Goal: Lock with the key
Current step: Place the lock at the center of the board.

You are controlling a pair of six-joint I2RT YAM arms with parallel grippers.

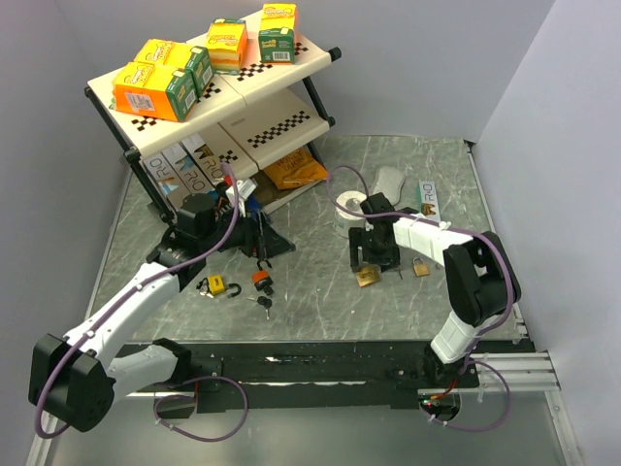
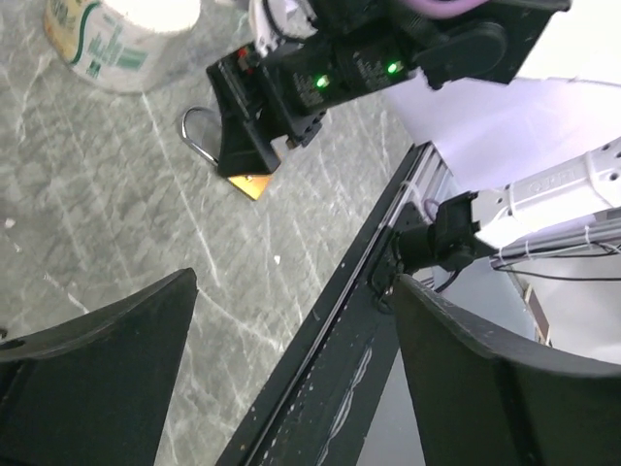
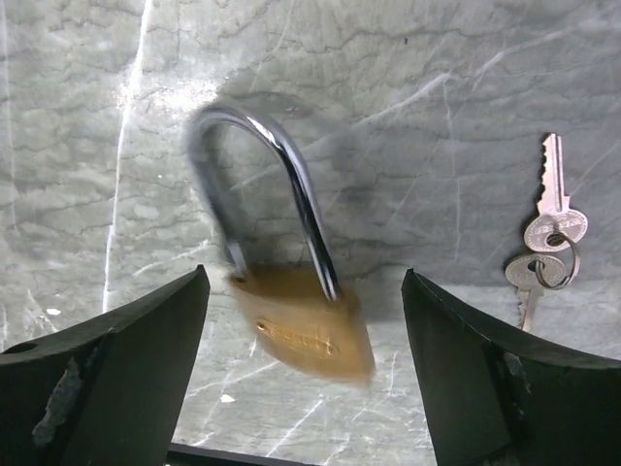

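A brass padlock [image 3: 306,325] with a tall steel shackle [image 3: 262,184] lies on the grey marble table between the fingers of my right gripper [image 3: 306,364], which is open and not touching it. The padlock looks blurred. A small ring of silver keys [image 3: 548,233] lies to its right. In the top view the right gripper [image 1: 369,254] stands over this padlock [image 1: 367,278]. The left wrist view shows the padlock [image 2: 254,184] under the right gripper. My left gripper [image 1: 264,248] is open and empty [image 2: 291,379], above the table left of centre.
A second small brass padlock [image 1: 421,267] lies right of the right gripper. A yellow padlock [image 1: 215,285], an orange padlock [image 1: 262,280] and a dark key [image 1: 264,302] lie near the left gripper. A white roll [image 1: 349,209] and a shelf rack [image 1: 291,121] with boxes stand behind.
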